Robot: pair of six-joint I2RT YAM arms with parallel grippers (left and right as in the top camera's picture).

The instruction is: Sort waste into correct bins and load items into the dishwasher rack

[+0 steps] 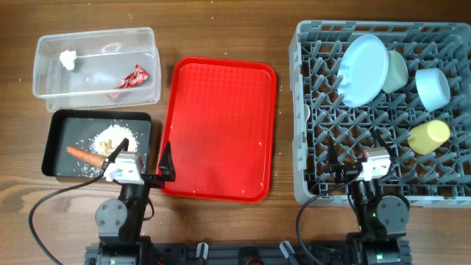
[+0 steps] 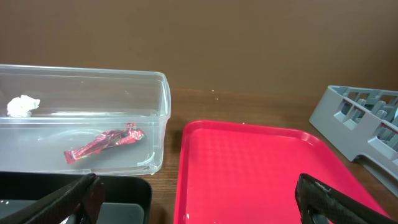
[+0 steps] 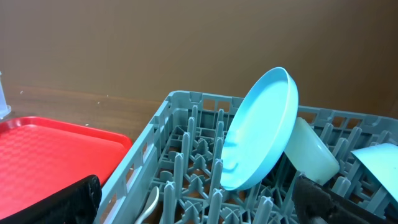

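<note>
The clear tub (image 1: 44, 88) holds the white scrap (image 1: 68, 59) and the red wrapper (image 1: 131, 79); both also show in the left wrist view, scrap (image 2: 23, 106) and wrapper (image 2: 104, 143). The black tray (image 1: 55, 143) holds beige scraps (image 1: 114, 138) and the carrot piece (image 1: 82, 154). The grey rack (image 1: 309, 110) holds the blue plate (image 1: 366, 70), green bowl (image 1: 398, 70), light blue bowl (image 1: 432, 87) and yellow cup (image 1: 429, 136). The white spoon (image 3: 149, 205) lies between pegs. My left gripper (image 2: 199, 202) is open and empty, low between black tray and red tray. My right gripper (image 3: 196, 202) is open and empty over the rack's front edge.
A flat red serving tray (image 1: 221, 125) lies between the bins and the rack, with nothing on it. The wooden table shows around it. The arm bases stand at the front edge, the left one (image 1: 121, 213) and the right one (image 1: 383, 213).
</note>
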